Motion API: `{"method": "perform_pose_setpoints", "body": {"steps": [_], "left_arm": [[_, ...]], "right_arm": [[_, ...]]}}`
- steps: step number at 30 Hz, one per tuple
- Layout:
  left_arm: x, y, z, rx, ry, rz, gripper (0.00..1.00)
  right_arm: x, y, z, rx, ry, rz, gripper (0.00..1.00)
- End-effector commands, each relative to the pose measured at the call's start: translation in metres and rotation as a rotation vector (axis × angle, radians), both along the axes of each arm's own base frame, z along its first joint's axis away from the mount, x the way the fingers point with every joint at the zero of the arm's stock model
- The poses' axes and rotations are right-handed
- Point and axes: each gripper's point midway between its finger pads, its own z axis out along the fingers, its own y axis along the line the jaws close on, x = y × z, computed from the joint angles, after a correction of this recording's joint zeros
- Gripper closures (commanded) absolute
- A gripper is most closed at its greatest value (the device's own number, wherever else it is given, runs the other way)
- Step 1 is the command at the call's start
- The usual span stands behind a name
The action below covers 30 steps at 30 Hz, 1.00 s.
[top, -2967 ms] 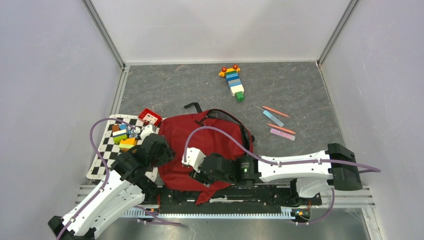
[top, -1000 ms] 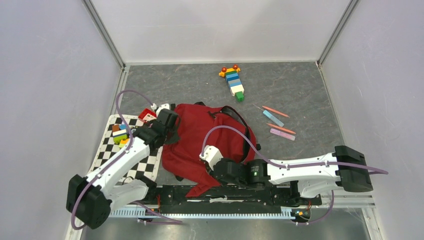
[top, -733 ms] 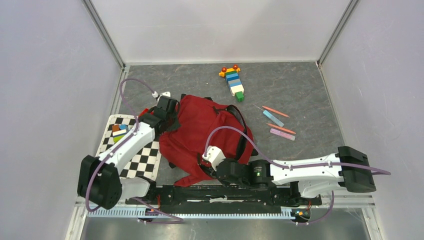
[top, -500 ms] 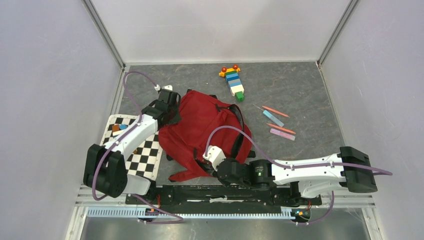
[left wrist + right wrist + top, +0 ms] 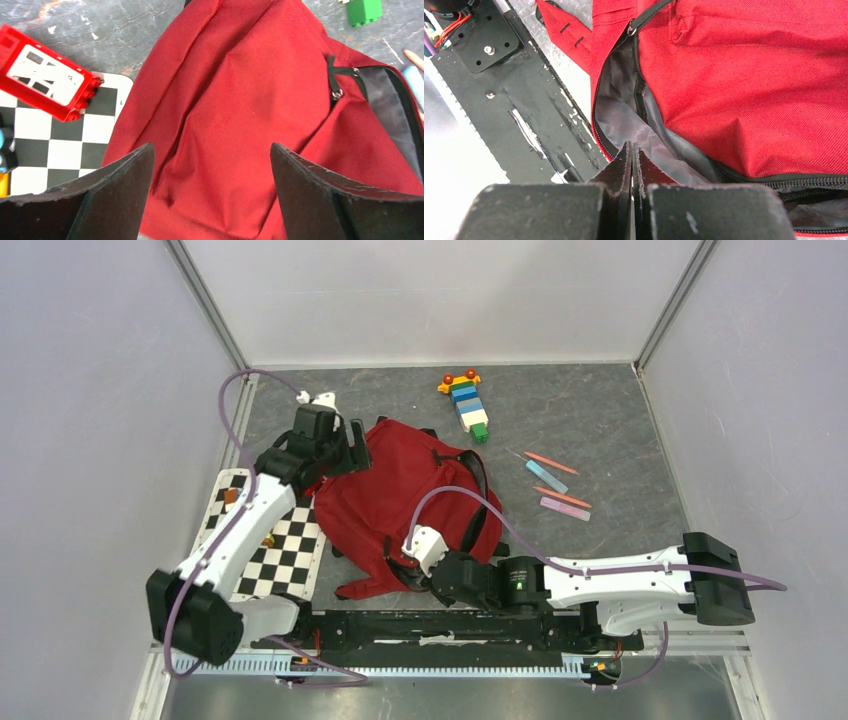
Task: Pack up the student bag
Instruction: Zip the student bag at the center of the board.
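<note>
Because the student bag (image 5: pixel 400 495), slumped centre-left of the frame, is soft and limp, grip its stiffer zipper rim. Your left end effector (image 5: pixel 210 150) gapes above it; your right end effector (image 5: pixel 631 150) sits pinched together at the lining.

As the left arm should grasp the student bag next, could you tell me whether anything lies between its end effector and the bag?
Nothing visible does. The left end effector hangs open directly over bare red fabric of the student bag; the red box lies off to one side.
</note>
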Motion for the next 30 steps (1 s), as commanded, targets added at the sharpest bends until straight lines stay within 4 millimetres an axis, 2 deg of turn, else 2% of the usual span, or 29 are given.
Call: {"method": "perform_pose_setpoints", "body": {"steps": [1,9,15,17,23,30], "left_arm": [[-0.036,0.01,0.031,-0.026,0.01,0.018,0.08],[-0.111,0.026,0.003,-0.103,0.155,0.126,0.04],[-0.143,0.03,-0.026,-0.156,0.209,0.172,0.02],[-0.148,0.028,-0.037,-0.178,0.219,0.173,0.01],[-0.136,0.007,-0.048,-0.321,0.171,0.165,0.01],[-0.124,0.005,-0.062,-0.339,0.137,0.185,0.13]], "right_arm": [[0.011,0.015,0.031,0.083,-0.07,-0.016,1.0],[0.004,0.022,0.025,0.1,-0.041,0.02,1.0],[0.002,0.022,0.026,0.127,-0.033,0.025,1.0],[0.001,0.022,0.027,0.129,-0.032,0.031,1.0],[-0.002,0.022,0.028,0.14,-0.016,0.04,1.0],[-0.006,0.021,0.022,0.139,0.021,0.033,1.0]]}}
